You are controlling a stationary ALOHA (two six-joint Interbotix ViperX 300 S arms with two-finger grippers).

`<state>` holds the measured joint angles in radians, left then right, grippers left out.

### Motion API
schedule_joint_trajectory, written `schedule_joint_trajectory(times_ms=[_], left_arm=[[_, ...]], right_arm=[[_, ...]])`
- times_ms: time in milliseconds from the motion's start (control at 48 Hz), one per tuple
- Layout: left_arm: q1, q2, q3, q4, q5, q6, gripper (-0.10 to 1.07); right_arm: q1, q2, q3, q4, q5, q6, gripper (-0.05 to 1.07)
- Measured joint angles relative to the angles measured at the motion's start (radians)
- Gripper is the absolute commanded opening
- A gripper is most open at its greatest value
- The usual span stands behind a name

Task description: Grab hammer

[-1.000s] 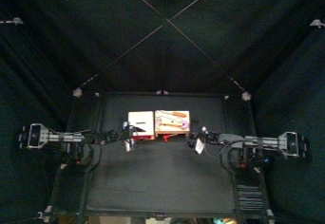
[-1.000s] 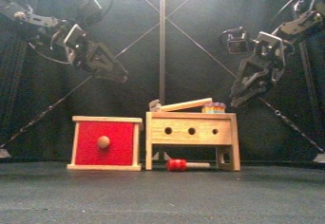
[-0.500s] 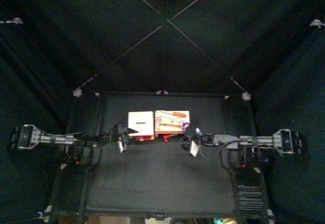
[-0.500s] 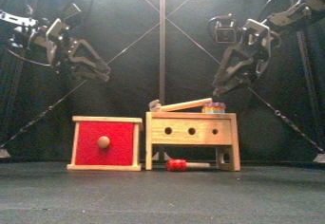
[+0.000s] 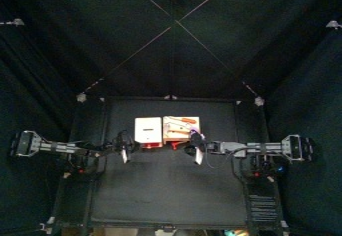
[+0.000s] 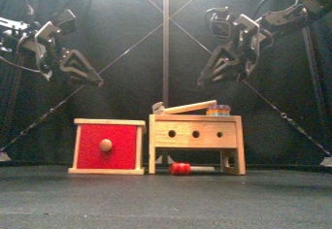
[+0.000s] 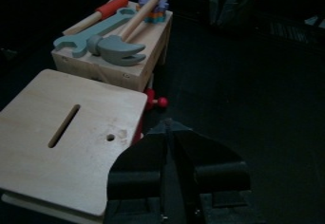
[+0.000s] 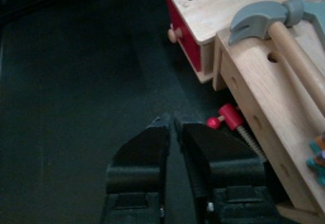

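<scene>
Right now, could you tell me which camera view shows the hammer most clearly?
The left wrist view: the hammer lies whole on the workbench, grey head and wooden handle visible. The right wrist view crops its handle, the front view shows it edge-on, and the top view shows it tiny.

Closed left gripper (image 7: 174, 166) above wooden box (image 7: 66, 138), hammer (image 7: 112, 46) on workbench (image 7: 121, 62) beyond.

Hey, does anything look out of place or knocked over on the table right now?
One small red piece lies loose on the table under the wooden workbench, instead of on top with the hammer and other tools. Nothing looks spilled or broken.
</scene>
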<state>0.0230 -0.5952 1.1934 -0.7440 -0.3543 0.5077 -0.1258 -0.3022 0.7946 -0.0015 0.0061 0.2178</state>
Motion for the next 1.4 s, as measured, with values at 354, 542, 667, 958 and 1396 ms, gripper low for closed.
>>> schedule_joint_trajectory(times_ms=[354,542,667,958,1396], left_arm=[[-0.061,0.021,0.032,-0.091,0.009,-0.002,0.35],[-0.107,0.043,0.034,-0.153,0.009,-0.044,0.36],[-0.118,0.051,0.034,-0.169,0.008,-0.097,0.36],[-0.12,0.052,0.051,-0.138,-0.008,-0.147,0.36],[-0.08,0.052,0.06,0.041,-0.009,-0.144,0.36]], right_arm=[[0.014,0.135,-0.127,-0.054,-0.017,-0.003,0.39],[0.017,0.186,-0.242,-0.078,-0.017,-0.002,0.39],[0.012,0.225,-0.318,-0.075,-0.018,-0.002,0.39],[-0.038,0.262,-0.402,-0.092,0.075,0.002,0.4],[-0.147,0.245,-0.403,-0.21,0.356,-0.005,0.52]])
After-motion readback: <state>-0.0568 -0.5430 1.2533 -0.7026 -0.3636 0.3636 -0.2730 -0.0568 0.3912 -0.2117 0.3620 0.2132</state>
